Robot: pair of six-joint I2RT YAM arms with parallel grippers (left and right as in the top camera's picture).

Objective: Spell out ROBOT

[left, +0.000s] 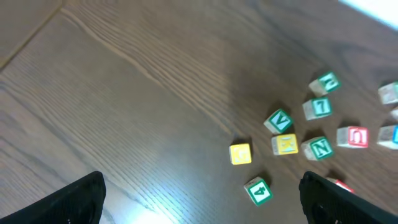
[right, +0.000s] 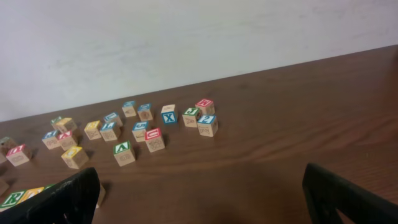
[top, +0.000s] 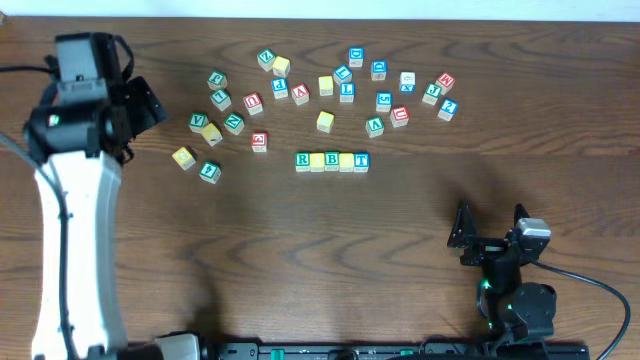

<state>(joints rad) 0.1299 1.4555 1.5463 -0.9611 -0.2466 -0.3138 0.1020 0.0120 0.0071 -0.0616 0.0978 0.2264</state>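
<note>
A row of five letter blocks (top: 332, 160) lies at mid-table: green R (top: 302, 160), a yellow block, green B, a yellow block, blue T (top: 361, 160). The row's left end shows at the lower left of the right wrist view (right: 12, 199). My left gripper (top: 148, 106) is open and empty above the table's left side, left of the loose blocks; its view (left: 200, 196) shows a green 4 block (left: 258, 191) between the fingers, below them. My right gripper (top: 491, 226) is open and empty at the front right (right: 199, 193), well short of the row.
Many loose letter blocks lie scattered behind the row (top: 345, 85) and to its left (top: 212, 132). The left wrist view shows a yellow block (left: 240, 154), green V (left: 278, 120), green N (left: 320, 148) and red U (left: 352, 136). A white wall stands behind the table (right: 186, 37).
</note>
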